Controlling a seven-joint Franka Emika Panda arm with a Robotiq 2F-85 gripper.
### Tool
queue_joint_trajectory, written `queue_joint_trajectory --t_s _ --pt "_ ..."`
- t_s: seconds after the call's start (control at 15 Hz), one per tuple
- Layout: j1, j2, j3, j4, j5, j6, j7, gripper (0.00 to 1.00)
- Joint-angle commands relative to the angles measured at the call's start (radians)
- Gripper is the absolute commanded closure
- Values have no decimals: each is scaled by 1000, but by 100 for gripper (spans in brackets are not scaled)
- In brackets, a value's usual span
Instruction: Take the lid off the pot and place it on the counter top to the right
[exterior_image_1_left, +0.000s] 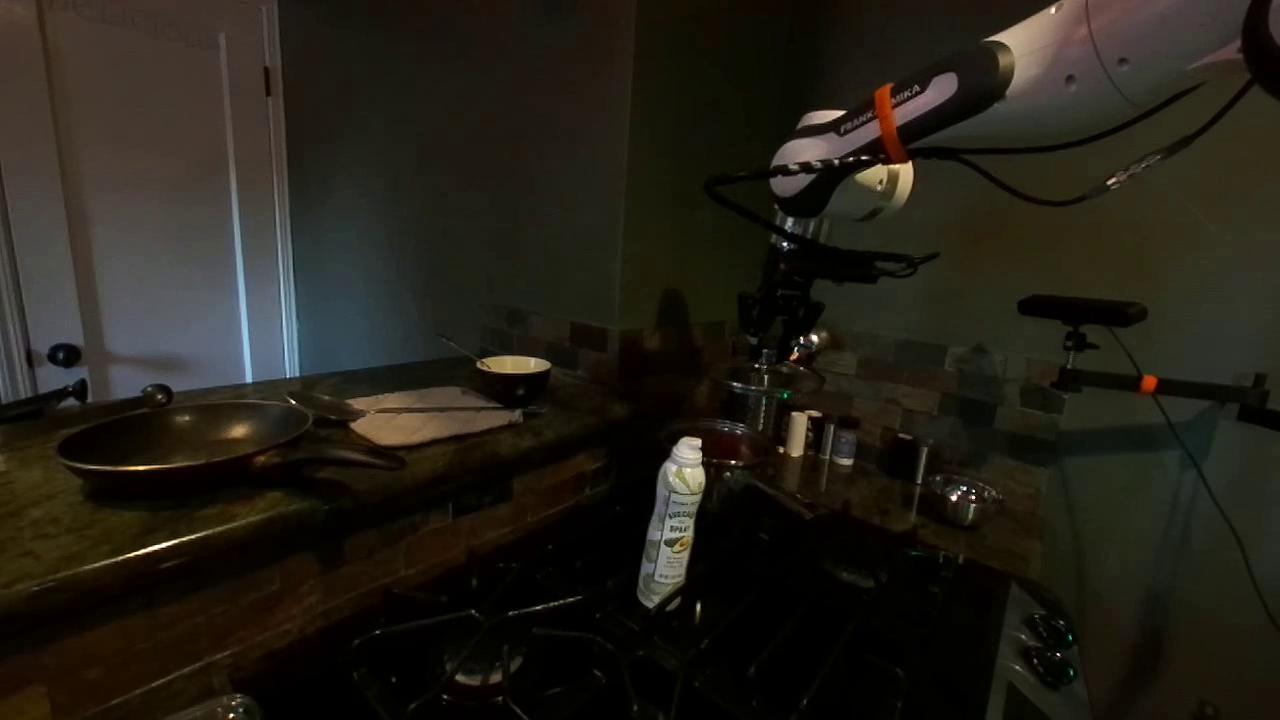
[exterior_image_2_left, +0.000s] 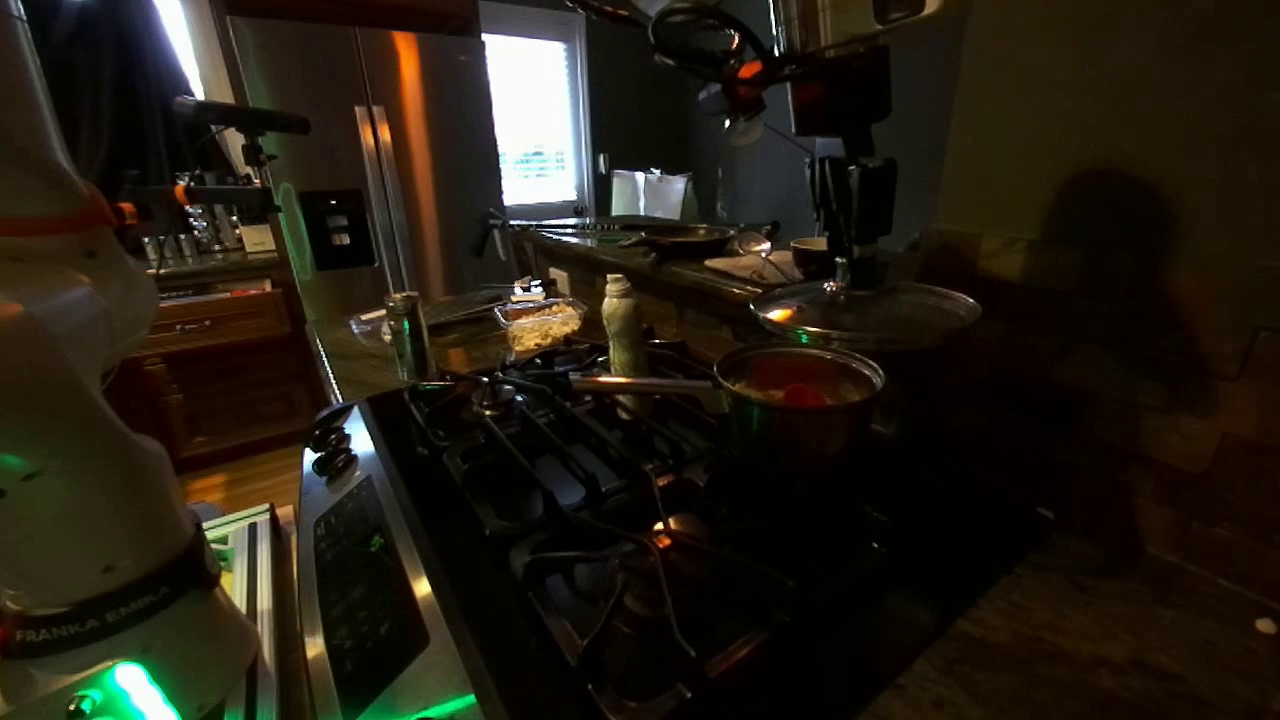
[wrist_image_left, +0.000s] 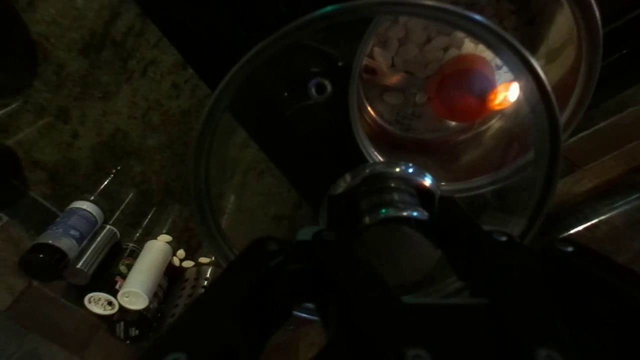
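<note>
My gripper (exterior_image_1_left: 782, 345) points down and is shut on the knob of the glass lid (exterior_image_1_left: 768, 380). In an exterior view the lid (exterior_image_2_left: 890, 318) hangs level, higher than the pot (exterior_image_2_left: 800, 425) and apart from its rim, with my gripper (exterior_image_2_left: 848, 262) above. In the wrist view the dark fingers (wrist_image_left: 385, 217) flank the shiny knob; the lid (wrist_image_left: 270, 150) overlaps part of the pot (wrist_image_left: 582, 75). The uncovered pot holds pale pieces and something red. The mottled counter top (wrist_image_left: 100, 110) lies beside the stove; it also shows in an exterior view (exterior_image_2_left: 1080, 640).
A white bottle (wrist_image_left: 147, 270), a blue-labelled jar (wrist_image_left: 75, 227) and a perforated metal container (wrist_image_left: 192, 287) stand by the wall near the lid. A spray can (exterior_image_1_left: 670, 530) stands on the stove grates. The pot's handle (exterior_image_2_left: 640, 384) sticks out over the stove. A metal bowl (exterior_image_1_left: 962, 498) sits nearby.
</note>
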Motion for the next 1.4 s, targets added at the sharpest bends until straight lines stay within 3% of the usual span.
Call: queue_joint_trajectory --t_s 0.0,0.07,0.67,1.0,1.33 --pt "1 1 -1 4 1 -3 2 52" --pt "1 1 0 3 1 -3 7 77" --pt "-115 319 -69 372 240 -184 131 77" --pt "-149 468 -90 488 256 -173 360 77" --pt "-176 566 -97 520 300 -130 571 77"
